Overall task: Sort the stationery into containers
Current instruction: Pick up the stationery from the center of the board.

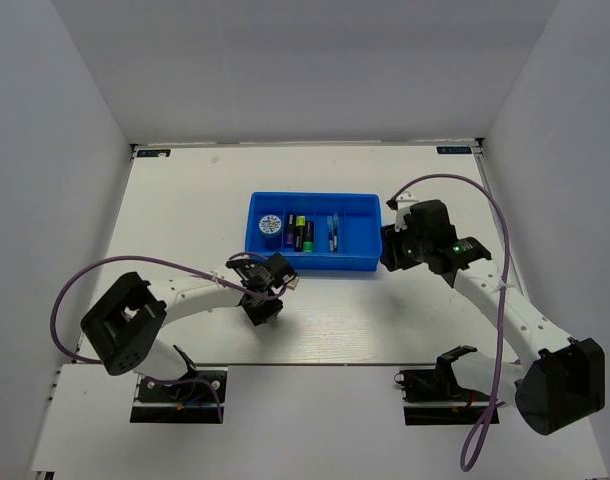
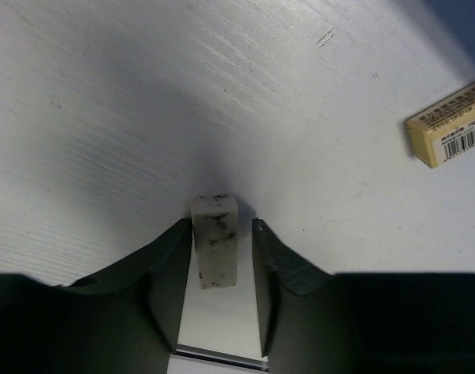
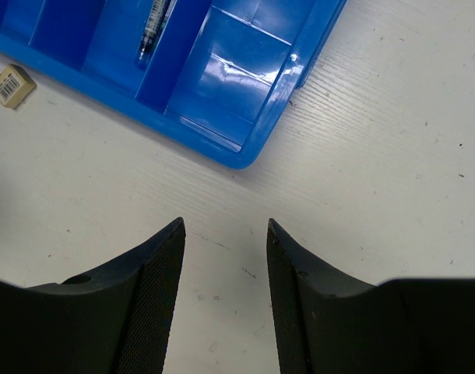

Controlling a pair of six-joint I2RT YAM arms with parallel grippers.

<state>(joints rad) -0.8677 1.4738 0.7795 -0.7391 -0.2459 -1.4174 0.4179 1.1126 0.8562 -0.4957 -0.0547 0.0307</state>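
The blue tray [image 1: 360, 262] sits mid-table, holding a round blue-and-white disc [image 1: 269, 222], markers [image 1: 298, 234] and blue pens [image 1: 333, 236]. My left gripper [image 1: 266, 297] is low over the table just in front of the tray. In the left wrist view a speckled white eraser [image 2: 214, 253] lies between its open fingers [image 2: 222, 226], against the left finger with a small gap to the right one. A second beige eraser with a barcode sleeve [image 2: 448, 125] lies to the right, near the tray [image 3: 8, 84]. My right gripper [image 3: 224, 224] is open and empty by the tray's near right corner [image 3: 245, 152].
The tray's rightmost compartment [image 3: 237, 70] holds nothing; a pen [image 3: 153, 23] lies in the one beside it. White walls enclose the table on three sides. Purple cables loop beside both arms [image 1: 485, 200].
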